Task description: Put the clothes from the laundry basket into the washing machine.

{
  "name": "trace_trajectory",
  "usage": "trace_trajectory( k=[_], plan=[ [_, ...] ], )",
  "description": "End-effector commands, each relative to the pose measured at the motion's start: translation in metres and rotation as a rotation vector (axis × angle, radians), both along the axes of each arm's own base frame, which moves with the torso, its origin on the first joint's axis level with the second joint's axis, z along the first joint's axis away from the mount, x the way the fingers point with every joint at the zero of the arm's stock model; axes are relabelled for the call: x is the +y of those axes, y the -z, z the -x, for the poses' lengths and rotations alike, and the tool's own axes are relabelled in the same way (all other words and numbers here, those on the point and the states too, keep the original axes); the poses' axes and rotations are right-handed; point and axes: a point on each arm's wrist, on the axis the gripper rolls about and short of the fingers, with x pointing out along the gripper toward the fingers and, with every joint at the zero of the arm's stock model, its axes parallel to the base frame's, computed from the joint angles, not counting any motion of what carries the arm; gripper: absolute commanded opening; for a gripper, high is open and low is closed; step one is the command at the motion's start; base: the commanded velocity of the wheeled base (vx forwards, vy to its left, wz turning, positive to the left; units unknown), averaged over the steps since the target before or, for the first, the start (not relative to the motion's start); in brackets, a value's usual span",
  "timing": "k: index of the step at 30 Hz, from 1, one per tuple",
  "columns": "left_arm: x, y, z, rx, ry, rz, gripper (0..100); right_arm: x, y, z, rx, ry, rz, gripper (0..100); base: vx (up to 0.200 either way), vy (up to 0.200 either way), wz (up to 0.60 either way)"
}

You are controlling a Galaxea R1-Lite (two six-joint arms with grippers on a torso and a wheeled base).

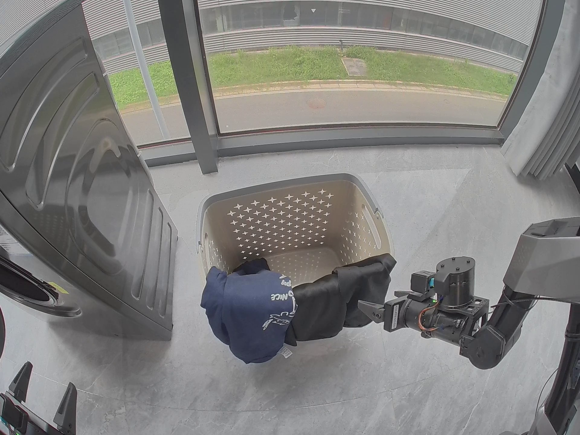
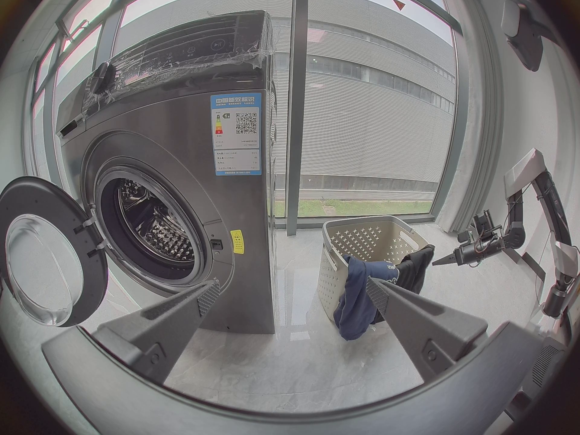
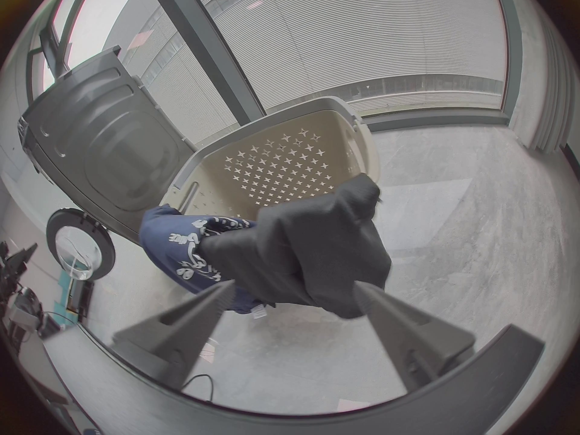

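A beige laundry basket (image 1: 290, 219) stands on the floor by the window. Over its near rim hang a navy garment (image 1: 251, 315) and a black garment (image 1: 338, 297). My right gripper (image 1: 367, 310) is just right of the black garment's hanging end. In the right wrist view it is open (image 3: 291, 290), with the black garment (image 3: 314, 255) just beyond its fingertips and the navy garment (image 3: 175, 243) beside that. The washing machine (image 2: 181, 170) has its round door (image 2: 48, 249) swung open and its drum (image 2: 151, 225) exposed. My left gripper (image 2: 291, 284) is open and holds nothing, low at the near left (image 1: 42, 394).
The washing machine's grey side panel (image 1: 78, 170) stands left of the basket. A window pillar (image 1: 184, 74) rises behind it, and a curtain (image 1: 544, 128) hangs at the far right. Bare floor lies in front of and to the right of the basket.
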Motion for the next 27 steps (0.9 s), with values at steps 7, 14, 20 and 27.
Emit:
trace_trajectory(
  k=[7, 14, 20, 27],
  plan=[
    [0.000, 0.004, 0.000, 0.003, 0.001, 0.000, 100, -0.009, 0.025, -0.039, -0.013, 0.049, 0.035, 100, 0.000, 0.000, 0.00],
    [0.000, 0.004, 0.000, 0.001, 0.001, 0.000, 100, 0.003, 0.023, -0.053, -0.058, 0.031, 0.006, 100, 0.000, 0.000, 0.00],
    [0.000, 0.004, 0.000, 0.003, 0.001, 0.002, 100, 0.005, 0.019, -0.056, -0.074, 0.020, -0.006, 0, 0.000, 0.000, 0.00],
    [0.000, 0.004, 0.000, 0.001, 0.000, 0.000, 100, 0.005, 0.021, -0.053, -0.064, 0.003, -0.016, 0, 0.000, 0.000, 0.00]
  ],
)
